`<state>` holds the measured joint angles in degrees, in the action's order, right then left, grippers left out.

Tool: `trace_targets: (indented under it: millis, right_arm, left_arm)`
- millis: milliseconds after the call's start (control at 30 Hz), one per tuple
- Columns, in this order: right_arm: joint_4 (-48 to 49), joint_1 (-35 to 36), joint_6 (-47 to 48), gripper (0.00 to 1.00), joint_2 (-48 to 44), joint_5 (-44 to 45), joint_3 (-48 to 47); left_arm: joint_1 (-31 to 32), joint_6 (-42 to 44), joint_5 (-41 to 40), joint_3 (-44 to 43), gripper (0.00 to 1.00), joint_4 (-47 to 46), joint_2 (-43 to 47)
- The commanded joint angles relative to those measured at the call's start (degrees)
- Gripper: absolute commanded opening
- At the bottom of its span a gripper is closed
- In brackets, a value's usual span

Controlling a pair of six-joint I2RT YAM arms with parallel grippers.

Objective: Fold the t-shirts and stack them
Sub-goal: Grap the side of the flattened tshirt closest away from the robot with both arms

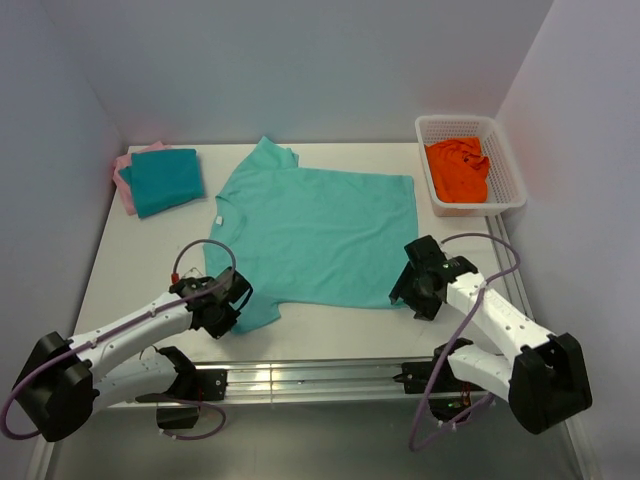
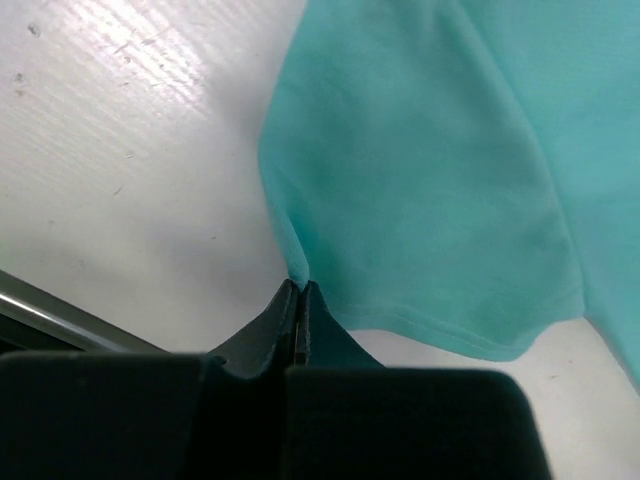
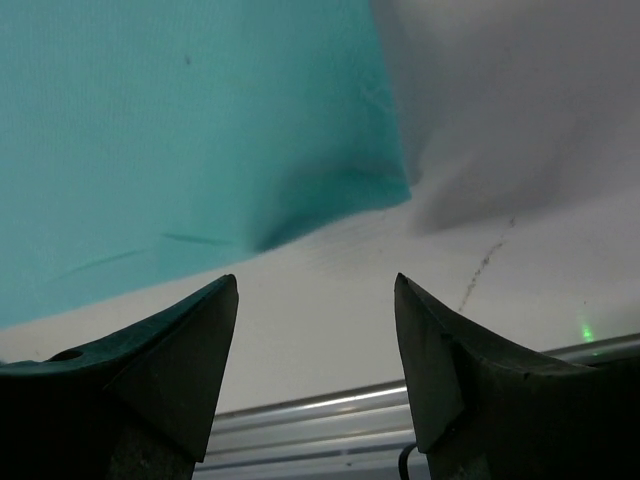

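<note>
The mint-green t-shirt is spread flat mid-tabletop, its near left sleeve edge pinched by the fully closed left hand, while its near right corner is seen just beyond the wide-open, empty right hand.

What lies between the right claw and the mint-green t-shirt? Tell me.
Only bare table, shown in the right wrist view: the open right claw is short of the mint-green t-shirt.
</note>
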<state>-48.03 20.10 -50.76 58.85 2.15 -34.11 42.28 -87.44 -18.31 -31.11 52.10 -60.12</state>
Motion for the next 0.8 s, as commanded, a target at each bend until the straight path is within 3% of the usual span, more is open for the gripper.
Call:
trace_targets:
  millis: [0,367,767]
  right_arm:
    - [5.4,-2.0,-1.8,0.71,3.4,3.5,0.6]
    - [8.0,-5.9,-2.4,0.67,7.0,6.2,3.3]
    - [9.6,-6.0,-2.6,0.41,9.7,7.1,4.0]
  left_arm:
    - [0.3,2.6,-2.5,-3.2,0.00,0.9,0.9]
    - [0.0,6.6,-3.1,-5.0,0.00,0.4,-1.4]
    - [-2.6,9.3,-2.2,-3.8,0.00,-1.4,-1.3]
